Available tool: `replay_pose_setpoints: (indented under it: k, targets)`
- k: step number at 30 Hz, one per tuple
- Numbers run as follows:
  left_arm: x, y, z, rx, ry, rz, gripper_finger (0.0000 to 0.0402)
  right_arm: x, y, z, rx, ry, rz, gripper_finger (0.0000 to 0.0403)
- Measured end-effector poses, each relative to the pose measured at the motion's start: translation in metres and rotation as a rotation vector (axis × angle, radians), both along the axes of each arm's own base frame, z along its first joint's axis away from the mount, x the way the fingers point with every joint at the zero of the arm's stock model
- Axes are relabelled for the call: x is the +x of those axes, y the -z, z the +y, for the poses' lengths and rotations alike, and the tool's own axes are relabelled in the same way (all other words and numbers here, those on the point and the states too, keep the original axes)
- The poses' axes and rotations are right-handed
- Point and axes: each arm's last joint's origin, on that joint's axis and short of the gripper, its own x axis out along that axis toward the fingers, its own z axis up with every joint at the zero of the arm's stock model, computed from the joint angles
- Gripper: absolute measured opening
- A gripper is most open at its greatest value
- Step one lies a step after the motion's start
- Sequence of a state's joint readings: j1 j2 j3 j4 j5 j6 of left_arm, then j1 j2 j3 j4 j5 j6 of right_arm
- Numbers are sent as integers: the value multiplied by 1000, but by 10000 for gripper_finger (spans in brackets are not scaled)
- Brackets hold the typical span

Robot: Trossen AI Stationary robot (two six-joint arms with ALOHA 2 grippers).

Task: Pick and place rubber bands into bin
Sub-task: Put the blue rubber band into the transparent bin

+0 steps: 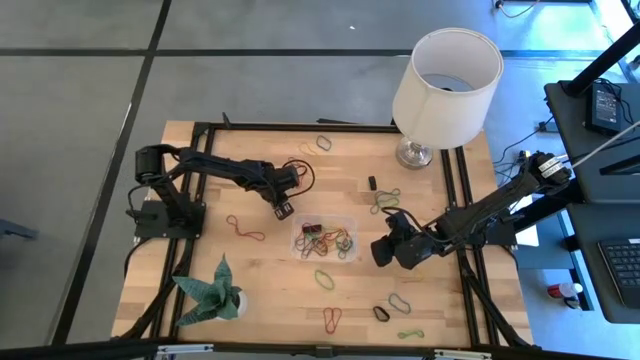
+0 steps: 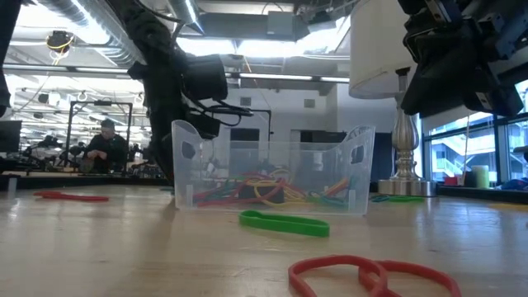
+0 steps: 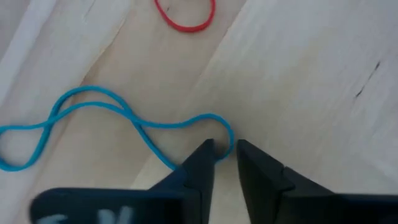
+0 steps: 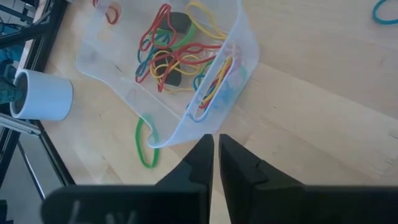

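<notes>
The bin [image 1: 325, 238] is a small clear plastic tray with rounded corners and low walls, and it stands near the middle of the wooden table [image 1: 270, 290]. Inside it lies a tangle of rubber bands [image 4: 177, 53] in red, yellow, green and blue, with some dark ones among them. More bands lie loose on the table around it: a green loop [image 2: 285, 223] just in front of the bin, a red loop [image 2: 375, 276] nearer to the table's front edge, and another red band [image 1: 245, 229] on the left of the bin.

The left end effector [image 1: 284, 209] is down at the table, just beside the bin's far left corner. Its fingers stand a little apart (a narrow gap shows between the tips), and a blue band [image 3: 118, 121] lies on the wood with its end loop right at the left fingertip [image 3: 202, 155]; it does not look clamped.

The right end effector [image 1: 383, 250] hovers near the bin's right side. Its fingers are almost together with nothing between them.

A white lamp [image 1: 445, 75] stands at the far right corner of the table, and a green paper plant [image 1: 212, 290] in a white pot at the near left.
</notes>
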State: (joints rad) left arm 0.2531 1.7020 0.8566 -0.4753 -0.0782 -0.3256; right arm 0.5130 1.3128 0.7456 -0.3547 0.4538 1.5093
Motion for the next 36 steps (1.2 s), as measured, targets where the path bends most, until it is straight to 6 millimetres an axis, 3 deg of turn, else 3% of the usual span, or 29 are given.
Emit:
replay_pose_setpoints:
  k: [4, 12, 18, 28, 36]
  targets:
    - [0, -1, -2, 31, 11, 8, 9, 0, 0, 0, 0, 0, 0, 30]
    - [-10, -17, -14, 18, 52, 89, 2, 0, 0, 0, -18, -17, 7, 30]
    - [-10, -62, -30, 78, 94, 28, 2, 0, -1, -1, -60, -11, -11, 30]
    - [-7, -147, -68, 211, 220, -235, 2, 1, -1, -1, -63, -8, -16, 30]
    - [5, -187, -114, 274, 334, -381, 2, 1, -1, -1, -66, -11, -15, 30]
